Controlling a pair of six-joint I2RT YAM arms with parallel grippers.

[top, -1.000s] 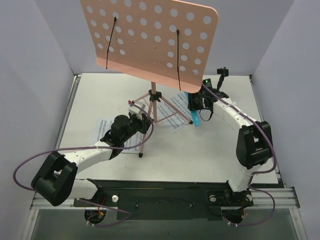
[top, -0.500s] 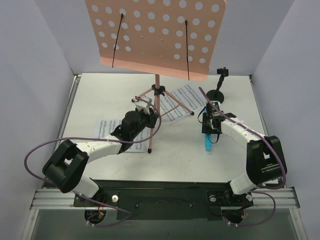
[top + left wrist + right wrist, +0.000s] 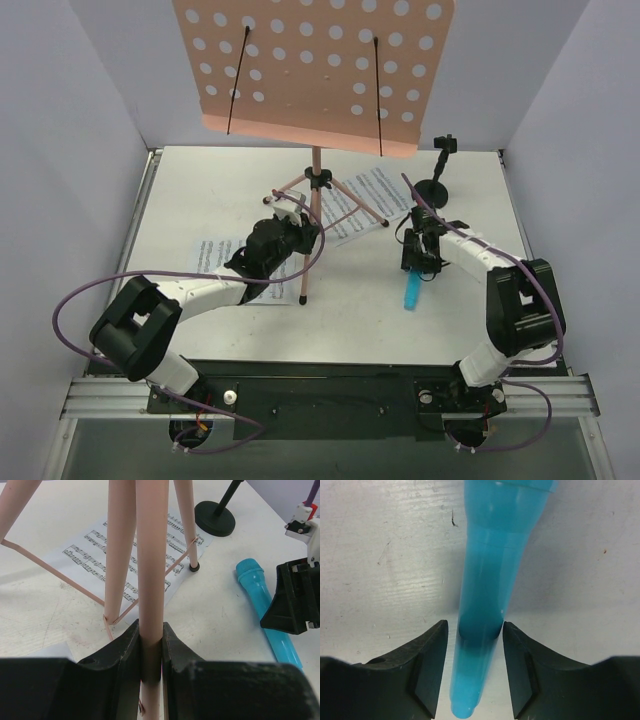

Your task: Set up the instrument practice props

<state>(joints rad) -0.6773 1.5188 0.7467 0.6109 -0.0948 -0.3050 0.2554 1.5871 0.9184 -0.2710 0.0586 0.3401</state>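
1. Top view: the pink music stand [image 3: 313, 75] stands upright mid-counter [image 3: 190, 190], with the left gripper [image 3: 303, 238] at its front leg. The blue microphone [image 3: 410, 293] lies to its right, long axis running near-to-far, showing just nearward of the right gripper [image 3: 420, 262]. Bare counter separates it from the near and right edges.
2. Left wrist view: your jaws are clamped on the pink leg. The microphone's rounded head points toward the black mic stand [image 3: 215, 519].
3. Right wrist view: your jaws stand slightly apart, flanking the microphone's narrow tail, not closed on it.

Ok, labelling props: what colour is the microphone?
The microphone is bright blue, clearest in the right wrist view.
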